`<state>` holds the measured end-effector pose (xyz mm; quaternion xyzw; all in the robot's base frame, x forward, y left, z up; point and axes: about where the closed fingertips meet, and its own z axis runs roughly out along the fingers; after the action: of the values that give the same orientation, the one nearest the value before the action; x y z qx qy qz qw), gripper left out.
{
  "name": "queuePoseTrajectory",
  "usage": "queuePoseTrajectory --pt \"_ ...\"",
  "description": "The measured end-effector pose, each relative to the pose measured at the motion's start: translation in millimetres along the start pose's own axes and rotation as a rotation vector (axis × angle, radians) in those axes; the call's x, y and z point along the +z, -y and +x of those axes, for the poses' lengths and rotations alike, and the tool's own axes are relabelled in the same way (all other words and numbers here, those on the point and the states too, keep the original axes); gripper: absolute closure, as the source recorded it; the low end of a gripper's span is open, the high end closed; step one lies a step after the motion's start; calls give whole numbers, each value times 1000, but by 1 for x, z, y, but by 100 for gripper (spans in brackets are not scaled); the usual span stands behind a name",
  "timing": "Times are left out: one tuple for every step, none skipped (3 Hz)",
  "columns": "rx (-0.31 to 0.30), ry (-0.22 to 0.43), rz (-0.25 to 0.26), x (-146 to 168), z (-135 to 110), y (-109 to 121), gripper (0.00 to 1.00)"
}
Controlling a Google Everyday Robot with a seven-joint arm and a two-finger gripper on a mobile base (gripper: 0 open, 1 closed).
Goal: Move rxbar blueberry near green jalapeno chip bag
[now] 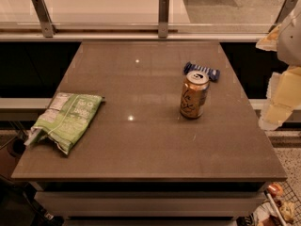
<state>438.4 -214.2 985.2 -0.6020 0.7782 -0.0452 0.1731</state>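
Observation:
The rxbar blueberry (202,71), a small flat dark blue bar with white lettering, lies at the back right of the grey table (141,140), just behind an orange-gold drink can. The green jalapeno chip bag (66,119), crumpled light green with a white label panel, lies at the table's left edge, partly overhanging it. My gripper (281,91), pale and blurred, hangs at the right edge of the view, beyond the table's right side and well apart from the bar.
The orange-gold can (194,94) stands upright in front of the bar. A glass railing with metal posts (163,15) runs behind the table. The floor and some clutter (277,206) show at the lower right.

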Motion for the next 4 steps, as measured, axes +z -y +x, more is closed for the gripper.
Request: queuePoseTrajectory --pt "0 0 0 0 0 0 0" --pt "52 50 -4 1 5 15 0" --pt "143 150 9 9 17 43 0" --pt "246 257 35 26 29 71 0"
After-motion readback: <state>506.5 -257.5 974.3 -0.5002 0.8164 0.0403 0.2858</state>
